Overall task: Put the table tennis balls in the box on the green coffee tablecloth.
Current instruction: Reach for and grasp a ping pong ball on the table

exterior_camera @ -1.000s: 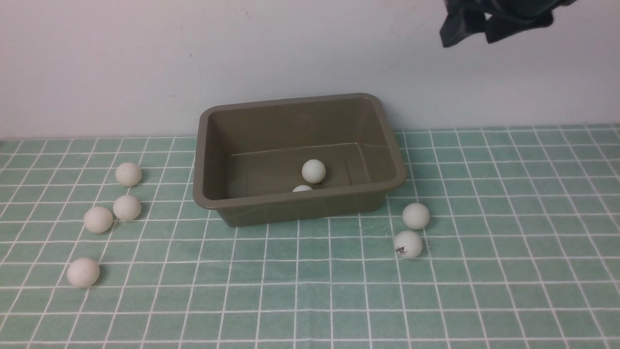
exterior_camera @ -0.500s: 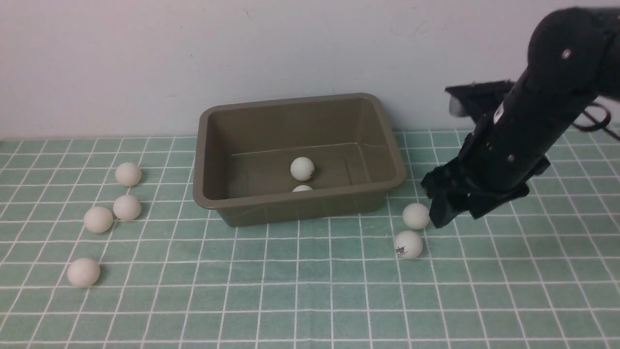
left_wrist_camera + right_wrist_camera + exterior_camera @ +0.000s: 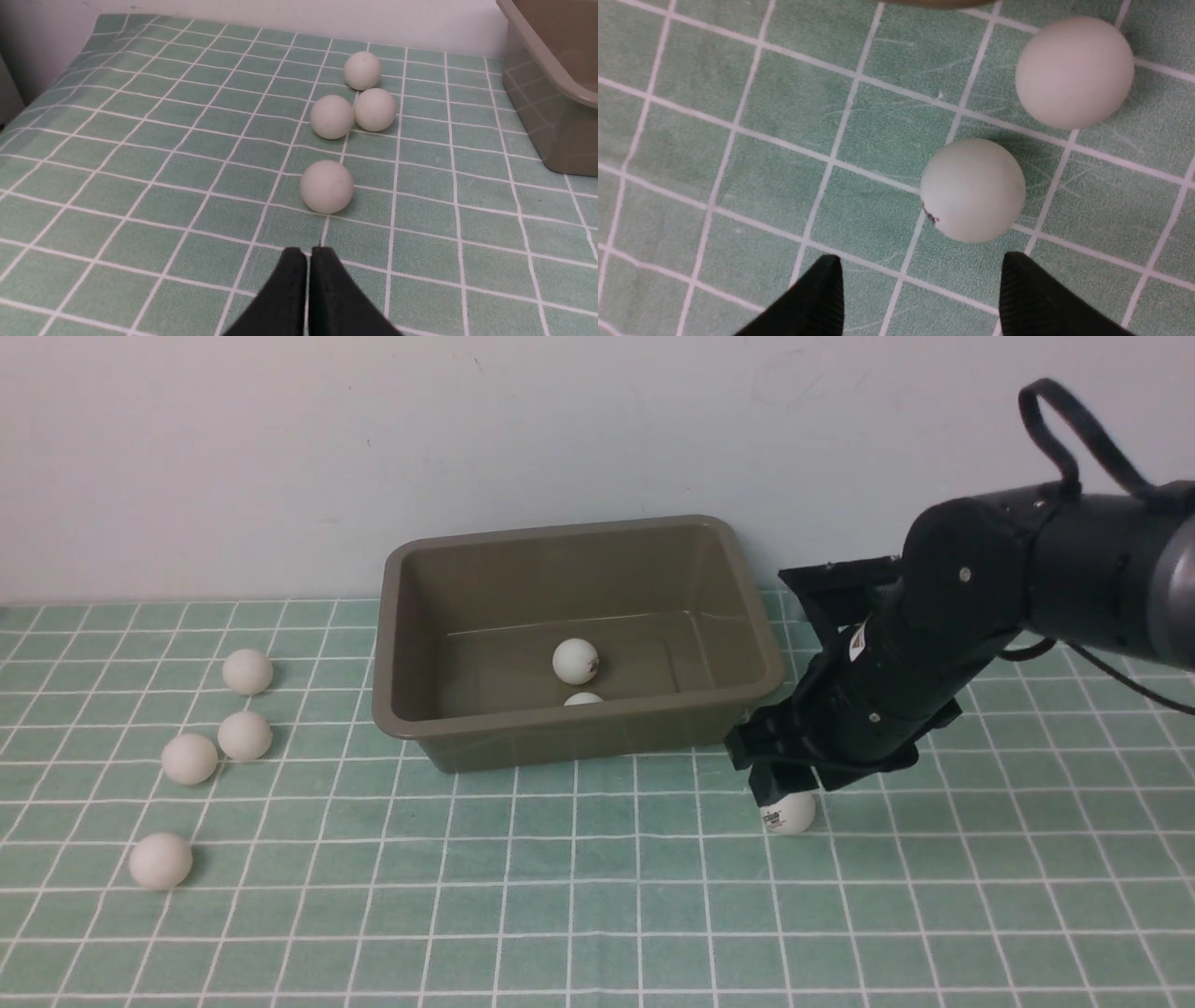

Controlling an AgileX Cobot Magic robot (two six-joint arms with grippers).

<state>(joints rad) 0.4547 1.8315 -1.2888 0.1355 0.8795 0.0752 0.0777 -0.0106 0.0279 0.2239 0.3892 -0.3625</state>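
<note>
The olive-brown box [image 3: 401,723] stands on the green checked tablecloth [image 3: 597,905] with two white balls inside [image 3: 574,661] [image 3: 583,698]. Several balls lie to its left [image 3: 245,735]; they also show in the left wrist view [image 3: 326,186]. My right gripper [image 3: 782,786] is low at the box's front right corner, open and empty. It hovers just over a logo ball [image 3: 792,814], which shows ahead of the open jaws in the right wrist view [image 3: 972,190]. A plain ball [image 3: 1074,72] lies beyond it, hidden by the arm in the front view. My left gripper [image 3: 308,253] is shut and empty, short of the nearest ball.
A pale wall runs close behind the box. The box's wall and rim [image 3: 551,88] stand at the side of the left wrist view. The cloth's edge drops off at the far corner [image 3: 100,21]. My right arm [image 3: 980,607] stretches over the cloth right of the box.
My right arm has come down from the upper right and moved left, covering the plain ball right of the box. The loose ball inside the box has rolled left.
</note>
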